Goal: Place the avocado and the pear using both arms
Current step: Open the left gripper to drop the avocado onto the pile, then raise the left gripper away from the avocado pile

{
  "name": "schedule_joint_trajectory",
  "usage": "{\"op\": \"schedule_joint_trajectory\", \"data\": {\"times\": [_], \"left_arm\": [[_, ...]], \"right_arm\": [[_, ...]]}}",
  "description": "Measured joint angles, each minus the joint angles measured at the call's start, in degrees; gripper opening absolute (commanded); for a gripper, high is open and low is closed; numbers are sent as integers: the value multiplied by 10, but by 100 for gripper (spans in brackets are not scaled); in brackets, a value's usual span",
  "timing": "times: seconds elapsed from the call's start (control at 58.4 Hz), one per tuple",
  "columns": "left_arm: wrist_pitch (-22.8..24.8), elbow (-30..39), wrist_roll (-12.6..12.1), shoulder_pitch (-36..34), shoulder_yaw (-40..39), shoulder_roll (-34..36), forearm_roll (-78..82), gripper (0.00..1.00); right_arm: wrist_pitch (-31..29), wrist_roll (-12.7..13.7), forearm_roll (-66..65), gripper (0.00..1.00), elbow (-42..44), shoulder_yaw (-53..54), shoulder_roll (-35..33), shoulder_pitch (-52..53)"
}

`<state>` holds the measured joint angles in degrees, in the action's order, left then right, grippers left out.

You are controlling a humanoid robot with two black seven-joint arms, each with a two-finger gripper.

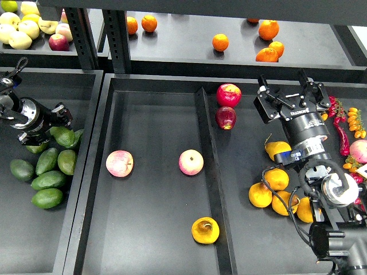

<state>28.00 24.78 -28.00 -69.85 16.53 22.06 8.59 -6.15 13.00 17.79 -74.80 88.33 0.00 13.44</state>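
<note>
My left gripper (54,130) is shut on the avocado (64,136), a glossy green oval. It holds it over the left tray (86,114), right at the top of the pile of green avocados (49,180). The pear (205,230), golden with a dark dimple, lies in the middle tray (149,240) near its front right. My right gripper (285,90) is open and empty. It is over the back of the right tray, far from that pear.
Two pink apples (119,163) (191,162) lie in the middle tray. Two red apples (228,94) and several yellow pears (276,179) are in the right tray. Chillies and small tomatoes (344,123) are at far right. Oranges (220,42) sit on the back shelf.
</note>
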Motion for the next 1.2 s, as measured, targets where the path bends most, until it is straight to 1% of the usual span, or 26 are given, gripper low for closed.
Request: {"op": "schedule_joint_trajectory", "data": {"times": [0.308,0.445,0.531,0.599,0.633,0.753,0.907,1.027,1.198], "left_arm": [[0,-12,0,31,-15,-7,1,18],[0,-17,0,42,-21,-17,7,22],[0,-26,0,54,-21,-28,9,29],[0,-30,0,59,-22,-31,9,36],[0,-32,0,61,-22,-33,10,42],[0,-33,0,63,-22,-36,20,54],[0,-36,0,64,-29,-37,46,62],[0,-36,0,65,-35,-37,57,77],[0,-36,0,65,-48,-37,59,89]], "right_arm": [[0,0,0,99,-1,0,0,6],[1,0,0,99,-1,0,0,6],[-2,0,0,99,-1,0,0,6],[-3,0,0,99,-3,0,0,4],[-4,0,0,99,-3,0,0,3],[-5,0,0,99,-3,0,0,0],[-6,0,0,99,-3,1,0,-1],[-6,0,0,99,-3,1,0,-1],[-8,0,0,99,-3,1,0,-2]]}}
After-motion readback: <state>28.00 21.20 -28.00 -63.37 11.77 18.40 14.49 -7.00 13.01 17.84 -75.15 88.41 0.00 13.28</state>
